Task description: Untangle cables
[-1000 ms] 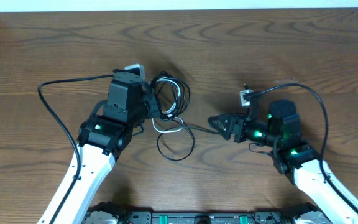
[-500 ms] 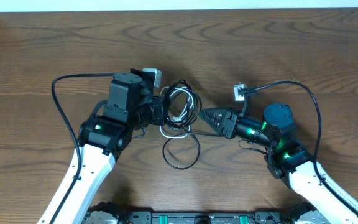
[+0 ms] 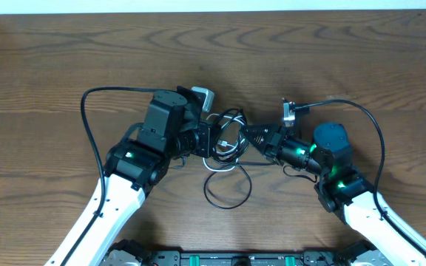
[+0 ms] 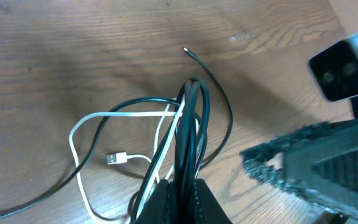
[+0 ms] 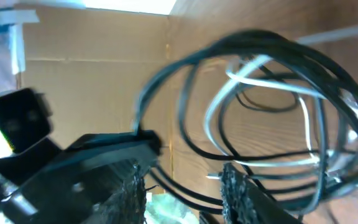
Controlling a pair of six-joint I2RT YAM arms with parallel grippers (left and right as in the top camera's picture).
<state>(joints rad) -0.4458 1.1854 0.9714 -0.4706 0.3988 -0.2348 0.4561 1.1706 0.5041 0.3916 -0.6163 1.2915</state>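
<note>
Black cords and one white cord make up the cables (image 4: 188, 118), gathered into a tangle that hangs between the two arms above the wooden tabletop (image 3: 65, 59). The left end effector (image 4: 179, 186) is pressed together on the bundle, and several black strands and the white cord (image 4: 126, 114) rise out from between its fingers. Ahead of those fingers the strands fan out into loops. The white cord swings out to one side of that end effector and curls back, with its small silver plug (image 4: 112, 158) hanging above the wood. Farther out from the fingertips a thin black cord ends in a bare tip (image 4: 187, 51), which sticks out in the air apart from the rest.

The right end effector (image 5: 182, 177) faces the left one from the other side of the tangle, close to it. Its fingers are spread apart. Black strands cross the gap between them, but the fingers are not squeezing them. Just beyond its fingertips the black and white loops overlap. From overhead, a single black loop (image 3: 228, 193) trails away from both end effectors toward the robot's base and hangs loose above the wood.
</note>
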